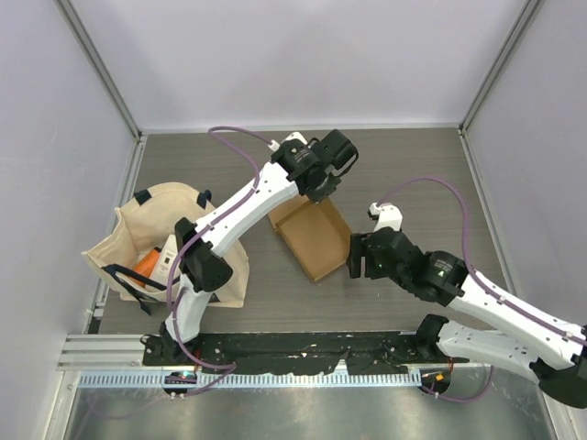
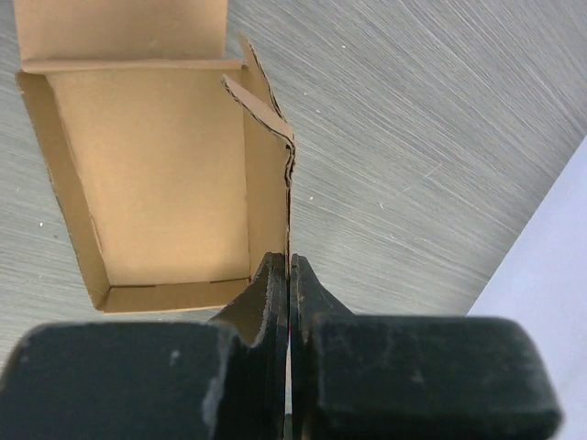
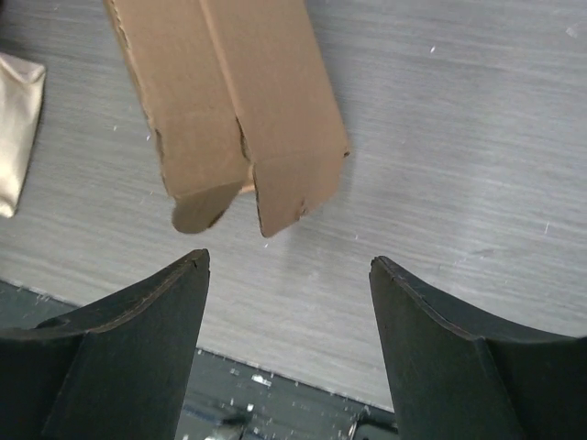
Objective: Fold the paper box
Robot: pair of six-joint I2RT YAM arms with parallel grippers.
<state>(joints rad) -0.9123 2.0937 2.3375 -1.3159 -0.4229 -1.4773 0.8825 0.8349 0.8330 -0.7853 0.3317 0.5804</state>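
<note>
From above, two arms are at work over one paper box point(image 1: 310, 240), which is held open-topped above the grey table point(image 1: 413, 165), just right of one cream tote bag point(image 1: 183, 220). The left gripper point(image 1: 319, 191) is down on the box's far right wall, while the right gripper point(image 1: 352, 257) sits close beside the near right corner.

Over to the left wrist: both fingers point(image 2: 268, 302) are pressed together on the top edge of the paper box's point(image 2: 156, 183) right wall. That's one thin cardboard wall pinched between them, with one crumpled flap standing just beyond.

Now the right wrist: the right gripper point(image 3: 289, 266) is spread wide, its two fingers point(image 3: 174, 302) well apart with nothing between them. The paper box point(image 3: 248, 82) is just ahead, two small end flaps hanging loose, and one corner of the tote bag point(image 3: 18, 128) peeks in at the left.
</note>
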